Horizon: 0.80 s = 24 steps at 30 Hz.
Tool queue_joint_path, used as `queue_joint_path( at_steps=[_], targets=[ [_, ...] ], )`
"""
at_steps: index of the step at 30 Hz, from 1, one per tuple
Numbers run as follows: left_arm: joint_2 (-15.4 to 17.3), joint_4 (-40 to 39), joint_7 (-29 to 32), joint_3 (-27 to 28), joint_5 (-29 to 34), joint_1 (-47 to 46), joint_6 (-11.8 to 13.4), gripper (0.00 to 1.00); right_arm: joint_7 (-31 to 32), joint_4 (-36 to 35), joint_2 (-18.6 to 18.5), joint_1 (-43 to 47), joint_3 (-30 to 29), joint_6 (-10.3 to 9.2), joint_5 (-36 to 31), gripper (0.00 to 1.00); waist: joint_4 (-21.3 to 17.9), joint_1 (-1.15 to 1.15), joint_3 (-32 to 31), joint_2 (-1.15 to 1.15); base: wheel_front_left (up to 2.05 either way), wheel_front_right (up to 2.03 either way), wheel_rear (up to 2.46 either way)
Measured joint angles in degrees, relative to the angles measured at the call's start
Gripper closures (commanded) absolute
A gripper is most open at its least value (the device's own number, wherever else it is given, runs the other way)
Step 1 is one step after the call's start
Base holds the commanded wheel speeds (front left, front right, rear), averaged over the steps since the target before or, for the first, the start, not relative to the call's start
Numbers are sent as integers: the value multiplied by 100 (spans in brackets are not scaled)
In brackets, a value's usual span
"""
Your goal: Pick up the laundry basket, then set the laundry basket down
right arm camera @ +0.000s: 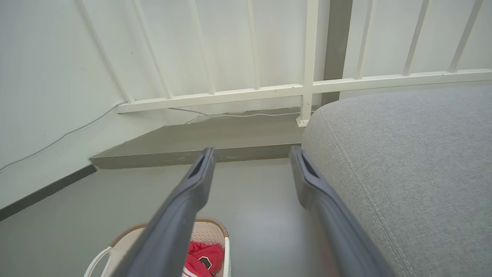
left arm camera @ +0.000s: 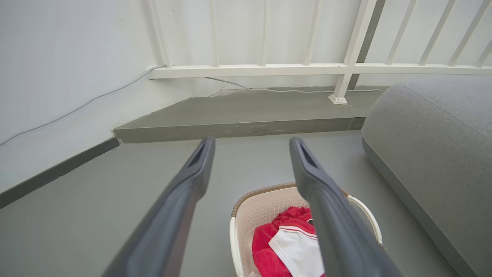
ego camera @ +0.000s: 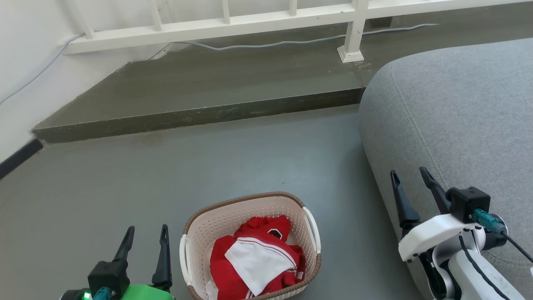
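At the far left a white wall (ego camera: 25, 41) meets the grey floor (ego camera: 250, 158) along a dark skirting (ego camera: 16, 156). From that corner a low step (ego camera: 208, 83) and a white railing (ego camera: 250, 21) stretch across the back, with a thin cable (ego camera: 283, 42) lying on the step beneath the rail. At the lower left of the head view the left gripper (ego camera: 148, 229) hovers over the floor, fingers pointing up the view. They stand a moderate way apart and hold nothing, and its wrist view shows floor and part of the basket between them. Just to its right, near but not touching, the basket (ego camera: 204, 229) sits upright on the floor, cream and perforated, with a brown rim (ego camera: 250, 196). It has a white handle (ego camera: 183, 254) on the side toward the left gripper and a second handle (ego camera: 313, 229) on the far side. Inside lie clothes (ego camera: 225, 266), red with a white piece on top, heaped below the rim. Neither gripper touches the basket. Open floor separates the basket from the right gripper (ego camera: 408, 171), which is well apart from it, higher in the head view and in front of the side of the grey sofa (ego camera: 458, 104). Its fingers too are spread, with nothing between them; its wrist view shows floor in the gap. The sofa takes up the far right, its rounded end toward the step and the railing's post (ego camera: 354, 37).
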Motion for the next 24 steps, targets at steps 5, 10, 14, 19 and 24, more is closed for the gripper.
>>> queue_joint_path(
  at_steps=[5, 10, 14, 19, 24],
  targets=[
    [-34, -99, 56, 88, 74, 98, 0, 0, -1, -68, 19, 78, -83, 0, -64, 0, -6, 0, 2, 0, 0, 0, 0],
    [-64, -237, 108, 153, 144, 147, 0, 0, 0, -118, 59, 157, -179, 0, -143, 0, -16, 0, 14, 0, 0, 0, 0],
    [-129, -297, 174, 174, 243, 210, 0, 0, 0, -174, 112, 232, -227, 0, -203, 0, -28, 0, 20, 0, 0, 0, 0],
    [-172, -423, 234, 200, 342, 259, 0, 0, -1, -221, 142, 246, -261, 0, -302, 0, -39, 0, 26, 0, 0, 0, 0],
    [-208, -477, 297, 280, 393, 284, 0, 0, 0, -278, 155, 271, -290, 0, -316, 0, -39, 0, 40, 0, 0, 0, 0]
  ],
)
